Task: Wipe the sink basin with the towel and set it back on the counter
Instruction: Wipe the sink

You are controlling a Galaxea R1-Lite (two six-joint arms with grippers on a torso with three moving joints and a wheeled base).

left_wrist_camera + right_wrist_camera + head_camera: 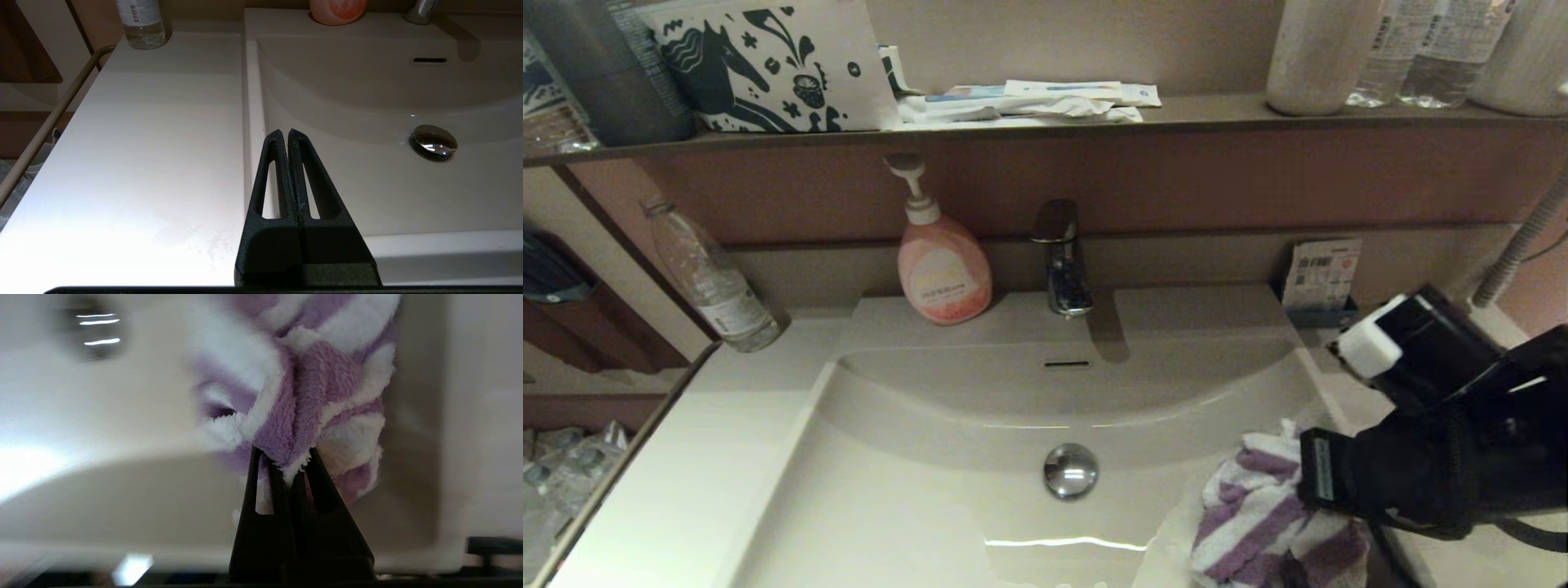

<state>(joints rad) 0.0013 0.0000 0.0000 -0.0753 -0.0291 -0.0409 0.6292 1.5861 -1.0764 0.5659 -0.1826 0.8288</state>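
Wiping looks to be under way rather than finished, as far as we can judge. We see our right pincer (284, 457) pressed together on a bunched fold of the towel (1262, 510), the purple and white stripes puffing out past the fingertips in the right wrist view. In the head view the towel hangs and rests at the right side of the sink basin (947, 498), near its right wall, with the lower part of the cloth down against the basin floor. The drain plug (1070, 469) sits well apart from the cloth, toward the middle of the bowl.

We cannot tell from these views how much of the bowl has been covered: the surface shows no clear mark of wiped and unwiped parts. The middle, the left side and the curved back wall under the overflow slot (1067, 363) are all away from the cloth now, so we judge that a good share of the wiping may be left.

Our left pincer (284, 136) is pressed together on nothing, hovering idle above the seam between the desk (143, 143) and the left rim of the basin.

What is certainly not yet done is the last step: the towel is in the bowl and in our grip, not lying on the desk.
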